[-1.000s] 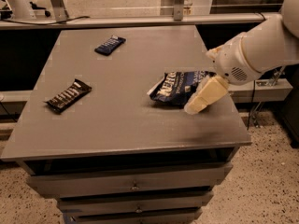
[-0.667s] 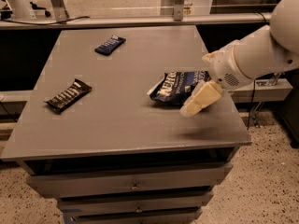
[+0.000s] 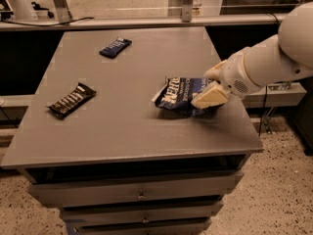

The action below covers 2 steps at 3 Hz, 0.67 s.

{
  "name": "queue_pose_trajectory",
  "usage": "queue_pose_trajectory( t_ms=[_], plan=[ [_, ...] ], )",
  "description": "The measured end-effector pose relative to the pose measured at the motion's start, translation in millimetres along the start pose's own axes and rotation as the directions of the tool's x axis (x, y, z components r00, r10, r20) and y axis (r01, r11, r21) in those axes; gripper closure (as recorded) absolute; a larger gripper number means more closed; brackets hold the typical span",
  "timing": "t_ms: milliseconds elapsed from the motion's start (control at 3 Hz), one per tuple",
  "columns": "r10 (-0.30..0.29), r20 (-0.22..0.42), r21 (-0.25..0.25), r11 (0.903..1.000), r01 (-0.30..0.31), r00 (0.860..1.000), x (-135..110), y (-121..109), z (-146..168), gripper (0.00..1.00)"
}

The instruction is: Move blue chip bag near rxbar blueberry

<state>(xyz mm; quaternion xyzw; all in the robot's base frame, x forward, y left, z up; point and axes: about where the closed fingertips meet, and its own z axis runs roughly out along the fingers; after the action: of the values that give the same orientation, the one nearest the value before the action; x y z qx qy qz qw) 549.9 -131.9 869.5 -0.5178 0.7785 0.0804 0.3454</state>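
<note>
the blue chip bag lies crumpled on the grey counter, at about 3 o'clock from the counter's middle and not far from the right edge. its white lettering faces up and its white-edged left end points toward 9 o'clock. the bag's mouth cannot be made out, and nothing of what is inside shows.

the gripper sits at the bag's right end, at 3 o'clock from the bag, low over the counter and overlapping the foil there. it is cream coloured, on a thick white arm that comes in from 2 o'clock, past the counter's right side. whether the gripper is pressed onto the bag or merely around it, i cannot tell.

the small blue bar lies flat toward the far left of the counter, at about 11 o'clock from the bag and well apart from it. a longer dark bar with white print lies at 9 o'clock from the bag, near the left edge, tilted, also well apart.

under the counter top are stacked drawers, pushed in, each with a small knob; their contents are hidden.
</note>
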Motion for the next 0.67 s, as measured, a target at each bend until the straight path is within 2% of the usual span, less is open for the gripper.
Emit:
queue_pose_trajectory(
  t_ms=[667],
  plan=[
    [0.000, 0.003, 0.057, 0.9984, 0.000, 1.000, -1.2, -23.2, -0.5, 0.88]
  ],
)
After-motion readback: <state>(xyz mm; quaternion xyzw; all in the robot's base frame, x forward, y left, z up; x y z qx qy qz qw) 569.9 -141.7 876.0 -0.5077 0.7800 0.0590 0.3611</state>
